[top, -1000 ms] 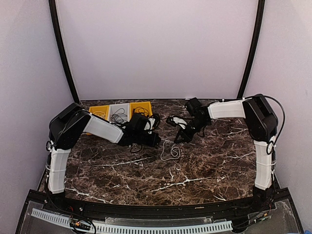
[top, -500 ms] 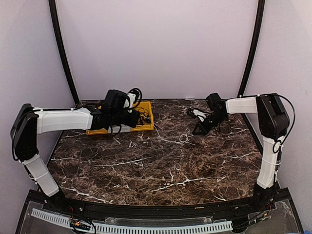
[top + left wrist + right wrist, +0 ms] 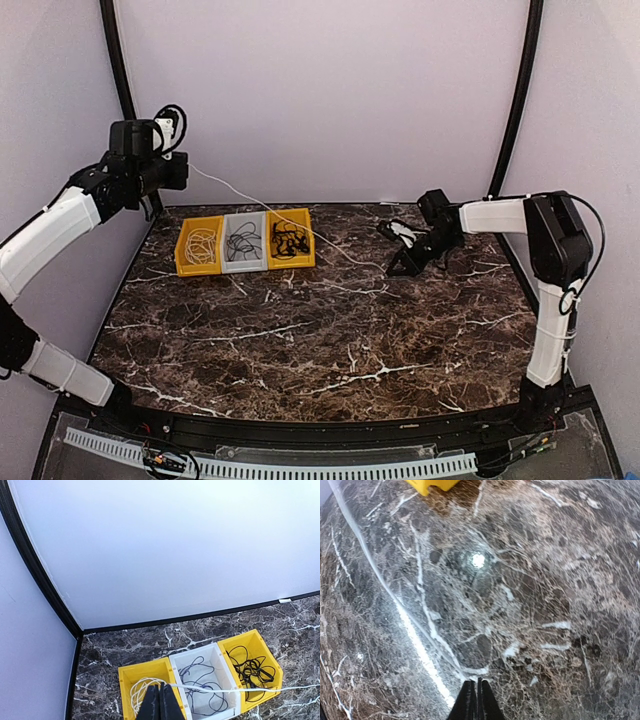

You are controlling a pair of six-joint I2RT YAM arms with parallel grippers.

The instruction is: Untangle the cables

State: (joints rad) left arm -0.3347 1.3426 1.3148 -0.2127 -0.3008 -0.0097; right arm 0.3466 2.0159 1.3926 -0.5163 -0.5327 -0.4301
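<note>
High above the far-left corner of the bench (image 3: 330,340), the left gripper (image 3: 160,690) has its jaws pinched together on one white cable (image 3: 270,212). That cable runs taut, clear of the surface, over the three bins (image 3: 243,266) and down to the right gripper (image 3: 477,687), which sits low over the bench at the far right, jaws likewise closed to a slit. The right wrist view is clear, and the cable visibly ends in that grip.

Other cables lie sorted:
- a white coil (image 3: 138,688) in the left yellow bin
- a grey cord (image 3: 190,671) in the white bin
- black cords (image 3: 252,670) in the right yellow bin

Assessment: the strand looks straight and free of the rest. To finish well, ease the tension gradually, keep the line off the bin rims, and lay it down without snagging the coil.
</note>
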